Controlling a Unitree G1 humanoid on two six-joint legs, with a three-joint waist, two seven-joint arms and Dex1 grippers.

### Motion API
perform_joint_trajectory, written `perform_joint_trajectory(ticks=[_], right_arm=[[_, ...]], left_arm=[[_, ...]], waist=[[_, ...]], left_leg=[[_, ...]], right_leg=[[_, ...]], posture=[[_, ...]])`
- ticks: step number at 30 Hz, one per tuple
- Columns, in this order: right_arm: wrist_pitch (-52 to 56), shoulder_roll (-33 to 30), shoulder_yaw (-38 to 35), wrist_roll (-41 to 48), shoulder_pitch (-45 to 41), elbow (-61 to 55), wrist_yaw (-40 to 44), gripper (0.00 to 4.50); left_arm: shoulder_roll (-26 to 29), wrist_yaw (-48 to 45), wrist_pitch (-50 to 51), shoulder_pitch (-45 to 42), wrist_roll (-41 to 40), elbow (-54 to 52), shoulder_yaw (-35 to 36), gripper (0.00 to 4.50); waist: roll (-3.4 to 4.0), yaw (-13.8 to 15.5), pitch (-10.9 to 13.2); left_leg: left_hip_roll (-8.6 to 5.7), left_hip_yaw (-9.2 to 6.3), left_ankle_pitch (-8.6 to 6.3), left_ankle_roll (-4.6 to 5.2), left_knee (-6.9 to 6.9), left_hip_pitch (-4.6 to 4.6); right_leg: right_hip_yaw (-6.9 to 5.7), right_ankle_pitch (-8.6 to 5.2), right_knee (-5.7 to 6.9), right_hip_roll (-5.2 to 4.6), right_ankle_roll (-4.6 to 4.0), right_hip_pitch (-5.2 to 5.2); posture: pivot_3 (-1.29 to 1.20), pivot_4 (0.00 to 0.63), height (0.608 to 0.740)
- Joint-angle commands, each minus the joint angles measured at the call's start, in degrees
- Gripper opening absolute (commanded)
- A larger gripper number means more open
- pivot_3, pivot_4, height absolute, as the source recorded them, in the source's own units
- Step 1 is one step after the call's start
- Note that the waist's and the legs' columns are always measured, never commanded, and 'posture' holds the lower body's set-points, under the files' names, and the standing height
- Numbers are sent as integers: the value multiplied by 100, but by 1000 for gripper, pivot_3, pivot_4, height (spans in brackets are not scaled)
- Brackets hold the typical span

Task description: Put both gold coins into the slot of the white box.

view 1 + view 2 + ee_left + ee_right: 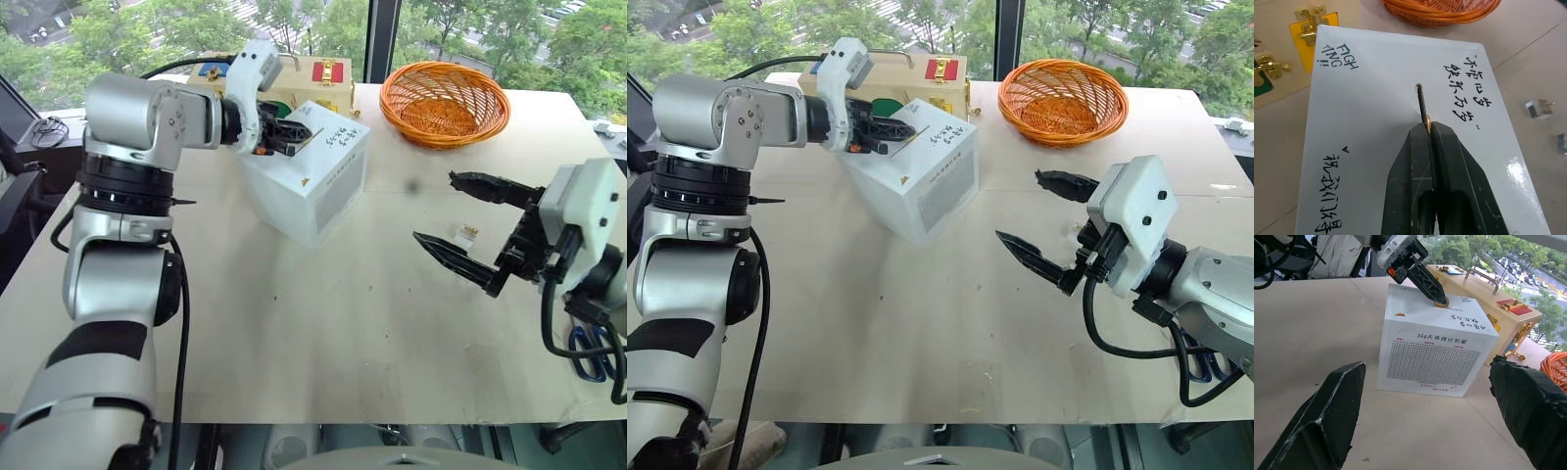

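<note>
Left hand (1429, 128) pinching gold coin (1426, 120) edge-on at slot (1421, 100) of white box (309, 181); inserting step. Next: release so it drops. Right hand (468, 223) spread, idle over counter (323, 323).

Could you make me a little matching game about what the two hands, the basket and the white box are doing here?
Things:
1. left hand
2. right hand
3. orange basket
4. white box

States:
A. has black handwriting on top
B. shut on a gold coin at the slot
C. open wide, holding nothing
D. sits at the far side of the table

Pairs: 1-B, 2-C, 3-D, 4-A
</note>
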Motion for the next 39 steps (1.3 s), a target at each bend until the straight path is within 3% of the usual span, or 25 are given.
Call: perform_joint_trajectory(ticks=[1,4,5,7,11,15,18,22,24,27,29,35,37,39], right_arm=[[-70,-50,-166,20,-51,-104,-48,4307],[-58,-74,-145,11,-80,-93,-38,4307],[-81,-66,-159,47,-129,-72,-30,4338],[-117,-59,-192,102,-189,-46,-9,4347],[-123,-25,-247,219,-184,-33,-34,4347],[153,-106,-131,108,47,71,-231,4347],[422,-168,84,-161,280,250,-289,4347],[801,-158,724,-1209,177,1104,-634,4347],[908,-4,966,-1524,31,1607,-644,4347],[908,89,1280,-1950,-104,2099,-333,3421],[824,121,1538,-2332,-243,2417,-130,2544],[631,287,2025,-3223,-711,3394,450,2544],[556,389,2120,-3436,-825,3627,628,1544],[489,447,2212,-3629,-918,3813,739,1544]], left_arm=[[-8,343,490,136,127,-780,-62,0],[-114,601,835,204,143,-1176,22,0],[-125,652,804,244,164,-1263,43,270],[-101,777,596,333,295,-1423,29,953],[-520,795,240,222,-59,-1203,1010,2793],[-344,201,-152,248,-673,-944,2011,2793],[-453,-146,-491,720,-1307,-1440,2674,2793],[-254,-1175,31,1834,-2782,-2920,2909,2793],[90,-1772,-281,2551,-2937,-3705,2563,2793],[555,-2514,-960,3428,-2843,-4442,2136,2830],[661,-2665,-1392,3843,-2692,-4680,1971,2830],[425,-2355,-2499,4572,-2118,-4888,1558,2830],[329,-2143,-2594,4694,-2083,-4988,1470,2830],[274,-1983,-2673,4788,-2028,-5061,1402,2830]], waist=[[0,2,0],[0,3,0],[0,5,0],[0,11,0],[-1,15,0],[-1,-24,0],[0,-40,-2],[0,-46,-2],[-1,-58,-2],[1,-54,-3],[2,-19,-4],[2,11,-4],[2,13,-4],[3,1,-4]], left_leg=[[1,-1,0,0,0,0],[1,-2,0,-1,1,-1],[0,-2,0,-1,1,-1],[-1,-2,1,-1,2,0],[0,-3,1,-1,9,0],[0,-2,1,-2,17,-4],[2,1,2,-3,15,0],[8,2,7,-11,16,2],[7,3,13,-22,24,-4],[1,9,4,-6,26,2],[-1,8,2,-3,26,6],[-4,10,1,-2,25,38],[-4,12,1,-2,25,38],[-3,11,1,-2,24,38]], right_leg=[[0,0,2,0,0,0],[-1,0,3,0,0,0],[0,0,3,0,1,0],[0,0,4,0,1,0],[-1,0,7,0,0,2],[-1,1,8,-1,1,1],[0,1,8,0,1,1],[1,1,12,-9,1,3],[2,1,11,-13,0,2],[11,0,12,-13,-3,4],[8,-12,14,-9,-25,5],[10,-13,13,-3,-27,37],[12,-12,11,-2,-27,38],[12,-12,10,-1,-26,37]], posture=[[0,150,740],[0,150,740],[0,150,740],[0,150,740],[0,150,740],[0,150,740],[0,150,740],[0,150,740],[0,150,740],[0,150,740],[0,150,740],[0,150,740],[0,150,740],[0,150,740]])
